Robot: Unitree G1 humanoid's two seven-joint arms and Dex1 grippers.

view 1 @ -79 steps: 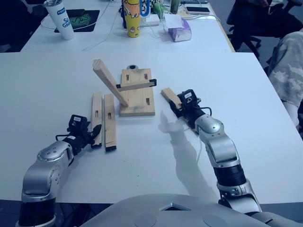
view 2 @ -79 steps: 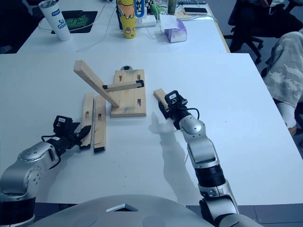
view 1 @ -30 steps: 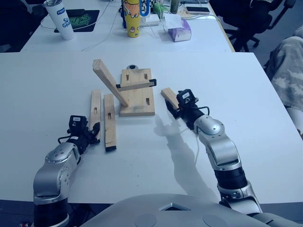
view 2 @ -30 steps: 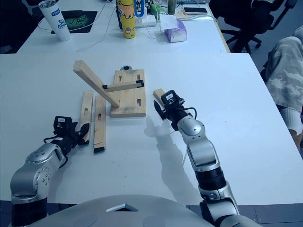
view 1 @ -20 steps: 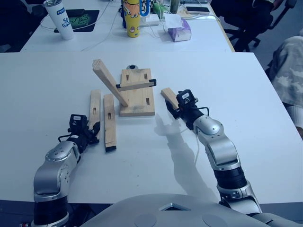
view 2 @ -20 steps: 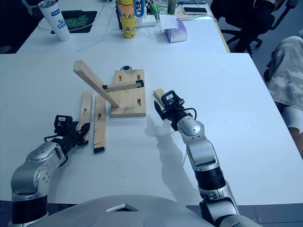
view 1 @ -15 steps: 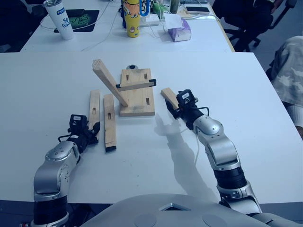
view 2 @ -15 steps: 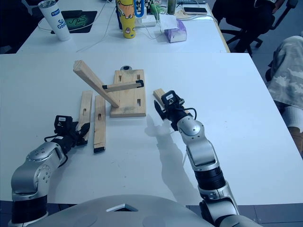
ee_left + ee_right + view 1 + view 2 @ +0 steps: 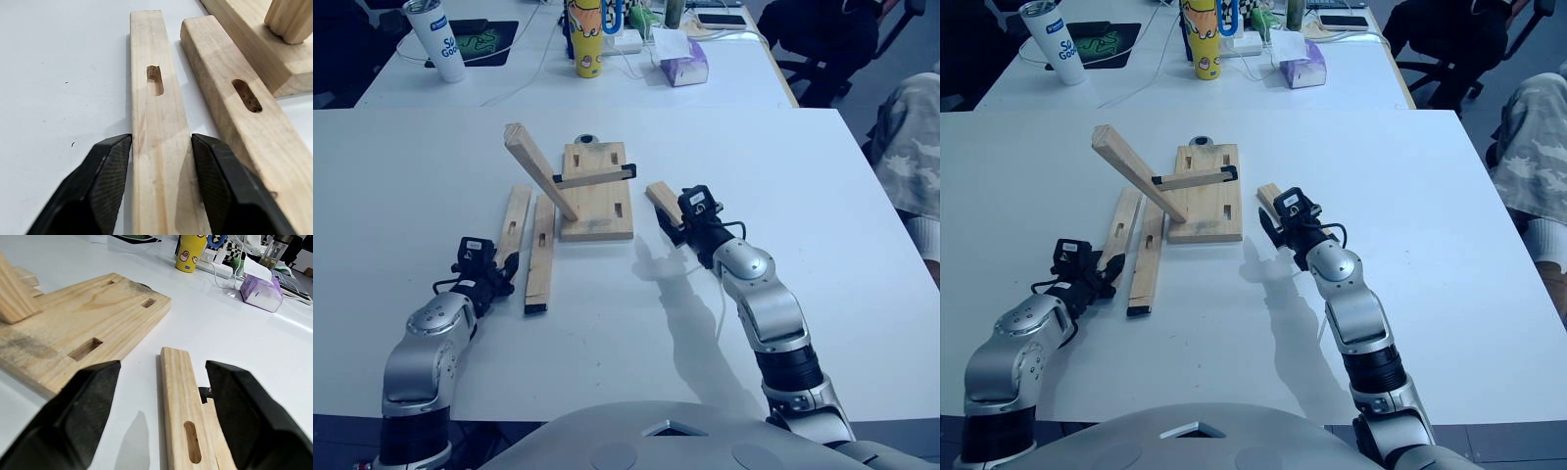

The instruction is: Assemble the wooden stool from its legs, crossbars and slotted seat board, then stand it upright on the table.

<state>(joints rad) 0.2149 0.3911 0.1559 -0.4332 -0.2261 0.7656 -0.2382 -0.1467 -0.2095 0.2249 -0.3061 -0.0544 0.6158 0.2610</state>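
Leg (image 9: 159, 161): pale wood, oval slot.

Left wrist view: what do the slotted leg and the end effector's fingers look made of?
The pale slotted wooden stool leg looks like unfinished softwood: visible grain, matte, rough fibres in its slot. The left end effector's black fingers are probably moulded plastic or rubber: finely ridged gripping faces, dull sheen.

Office or lab workspace, white tables (image 9: 411, 196), rolling office chair (image 9: 822, 59), insulated tumbler (image 9: 437, 37), tissue pack (image 9: 683, 67), black mouse mat (image 9: 484, 41), power strip with cables (image 9: 626, 41).
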